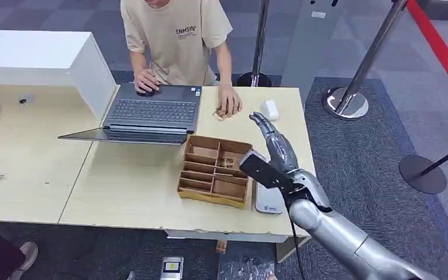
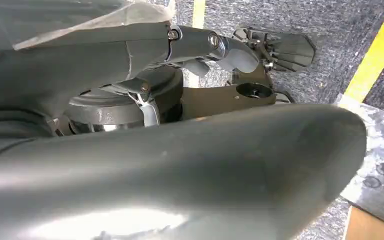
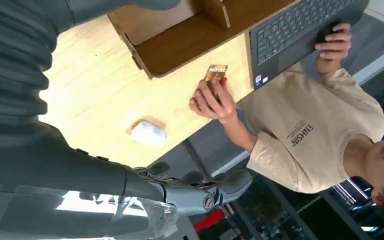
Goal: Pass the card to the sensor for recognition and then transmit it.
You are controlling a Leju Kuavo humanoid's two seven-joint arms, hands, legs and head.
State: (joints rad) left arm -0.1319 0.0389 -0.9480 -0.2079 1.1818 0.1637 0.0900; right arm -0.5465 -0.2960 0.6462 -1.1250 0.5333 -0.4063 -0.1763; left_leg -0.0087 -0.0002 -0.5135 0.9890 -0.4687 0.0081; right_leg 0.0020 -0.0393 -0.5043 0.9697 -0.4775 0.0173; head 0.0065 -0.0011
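While our right hand hangs above the table's right edge with fingers stretched out and apart, gripping nothing, the card is held tilted up near the table's far edge, between a person's thumb and fingers. In the head view that same hand covers it only partly, just right of the laptop.

Risks as we judge them:
- We reach for the card while the person's fingers are on it. Contact with them is the main hazard; we should wait for release or a clear handover.
- Card is thin. Our fingers may slide over it or push it toward the far edge and off the table.
- Cardboard organiser sits between our arm and the card, close under the wrist. A low approach could clip its wall and shove it.
- Small white device sits near the far right corner, close to the reach path; easy to knock.
- Grey flat pad at the near right edge, beside the organiser, looks like the sensor, but we can't confirm it. Our forearm partly hides it, so placement there would be half blind.

Left hand: the wrist view is mostly blocked by our own body parts, so we can't tell whether its fingers are apart or together.
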